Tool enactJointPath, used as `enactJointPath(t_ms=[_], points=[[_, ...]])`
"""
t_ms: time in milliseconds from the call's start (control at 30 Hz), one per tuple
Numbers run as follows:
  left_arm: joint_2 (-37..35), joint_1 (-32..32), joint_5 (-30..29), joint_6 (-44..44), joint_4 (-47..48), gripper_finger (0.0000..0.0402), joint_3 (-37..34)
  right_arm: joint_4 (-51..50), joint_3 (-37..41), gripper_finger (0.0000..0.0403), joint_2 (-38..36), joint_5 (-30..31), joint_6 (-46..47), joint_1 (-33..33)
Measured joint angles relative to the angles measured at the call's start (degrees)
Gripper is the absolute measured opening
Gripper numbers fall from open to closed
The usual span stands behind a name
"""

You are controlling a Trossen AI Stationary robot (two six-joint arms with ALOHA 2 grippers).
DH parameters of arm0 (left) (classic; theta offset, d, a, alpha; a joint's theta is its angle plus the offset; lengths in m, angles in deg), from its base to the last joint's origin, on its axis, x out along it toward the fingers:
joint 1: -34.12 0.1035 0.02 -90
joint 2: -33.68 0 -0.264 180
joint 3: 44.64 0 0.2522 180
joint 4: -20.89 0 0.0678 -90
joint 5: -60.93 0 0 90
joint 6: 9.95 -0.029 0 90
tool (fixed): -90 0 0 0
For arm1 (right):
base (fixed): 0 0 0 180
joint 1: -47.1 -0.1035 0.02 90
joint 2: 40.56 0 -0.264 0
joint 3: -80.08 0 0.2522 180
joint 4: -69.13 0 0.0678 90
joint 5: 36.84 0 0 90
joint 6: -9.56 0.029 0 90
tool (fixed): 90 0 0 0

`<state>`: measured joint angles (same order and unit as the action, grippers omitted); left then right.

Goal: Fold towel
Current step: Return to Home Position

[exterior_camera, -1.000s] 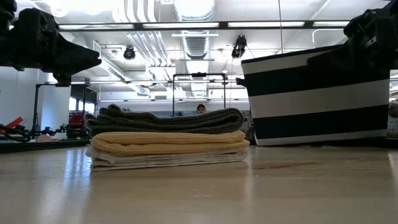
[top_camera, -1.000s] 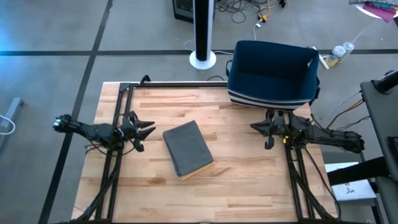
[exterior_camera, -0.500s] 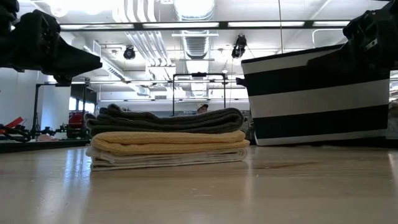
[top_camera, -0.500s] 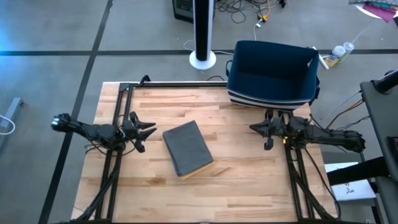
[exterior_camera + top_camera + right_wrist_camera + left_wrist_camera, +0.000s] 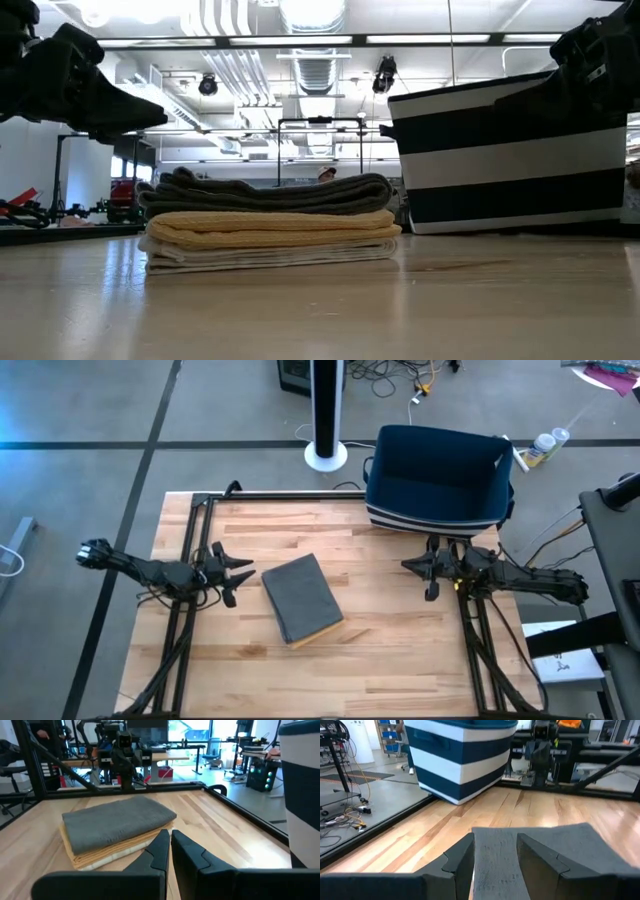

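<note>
A stack of three folded towels [image 5: 302, 598] lies on the wooden table, grey on top, yellow in the middle, white at the bottom resting on the wood [image 5: 270, 225]. My left gripper [image 5: 243, 572] hovers open just off the stack's left side, above the table, its fingers pointing at the grey towel [image 5: 545, 850]. My right gripper [image 5: 408, 565] hangs shut above the table well to the right of the stack [image 5: 115, 827], pointing toward it. Neither touches the towels.
A blue-and-white striped basket [image 5: 440, 480] stands at the table's far edge, just beyond my right arm. A black frame rail [image 5: 280, 495] runs along the far edge. Bare wood lies around the stack on the near side [image 5: 330, 670].
My left gripper has crept slightly toward the towel stack and tipped a little downward, staying open. The towels and my right arm have kept still.
</note>
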<state>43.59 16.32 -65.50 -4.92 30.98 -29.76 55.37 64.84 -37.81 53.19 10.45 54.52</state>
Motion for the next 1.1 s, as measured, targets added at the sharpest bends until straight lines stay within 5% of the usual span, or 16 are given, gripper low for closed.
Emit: enactJointPath(t_ms=[200,333,533,700,1100], points=[[2.6,0.1,0.2,1.1,-4.3,0.0146,-0.1,0.0,-0.1,0.0014,0.0,0.0,0.0,0.0],[1.7,1.1,9.5,-3.7,-7.0,0.0145,-0.2,0.0,-0.1,0.0014,0.1,0.0,0.1,0.0],[-1.6,4.9,14.0,-1.9,-3.5,0.0134,-0.5,0.1,-0.2,0.0014,0.0,0.0,0.1,0.0],[-5.6,10.7,25.9,-1.9,-2.0,0.0122,-0.5,0.2,-0.3,0.0014,0.1,0.0,0.1,0.0],[-2.9,12.7,27.4,1.5,1.0,0.0101,0.2,0.2,-0.3,0.0014,0.0,0.0,0.1,0.0]])
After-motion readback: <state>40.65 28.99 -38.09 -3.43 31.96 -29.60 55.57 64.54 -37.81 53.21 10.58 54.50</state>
